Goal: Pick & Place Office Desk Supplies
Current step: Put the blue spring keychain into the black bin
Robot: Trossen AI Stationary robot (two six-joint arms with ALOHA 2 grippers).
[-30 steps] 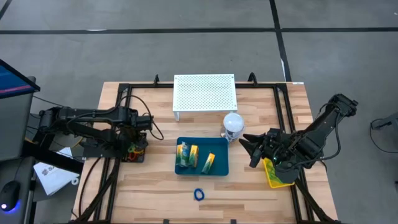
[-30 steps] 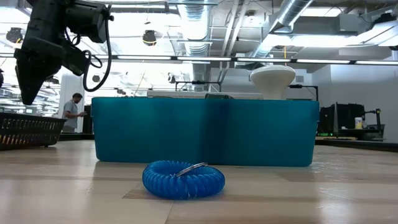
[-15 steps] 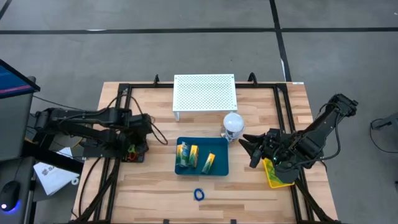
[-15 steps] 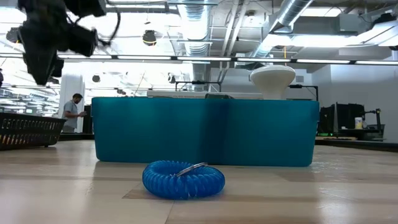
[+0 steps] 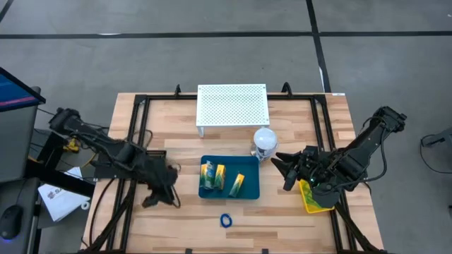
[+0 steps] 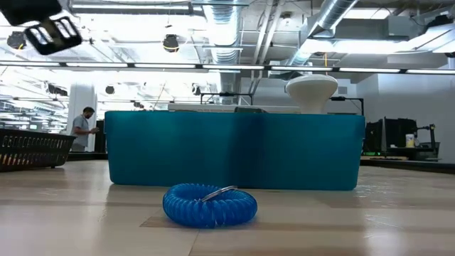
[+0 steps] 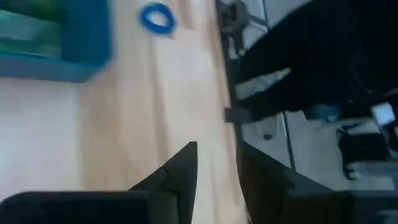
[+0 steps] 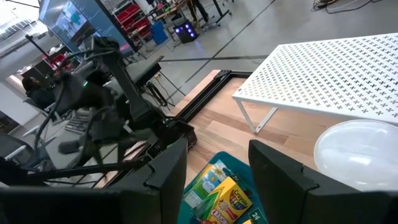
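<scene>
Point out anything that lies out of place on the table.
The blue coil loop lies alone on the bare wood in front of the teal tray, apart from it, while the packets sit inside. Nothing looks spilled or damaged.

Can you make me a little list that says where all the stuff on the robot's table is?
Blue tray: table middle, holds a crayon box and packets
Blue loop: on wood, front of tray
White ball: behind tray
White board: table back
Left tool: left of tray
Right tool: open, right of tray
</scene>
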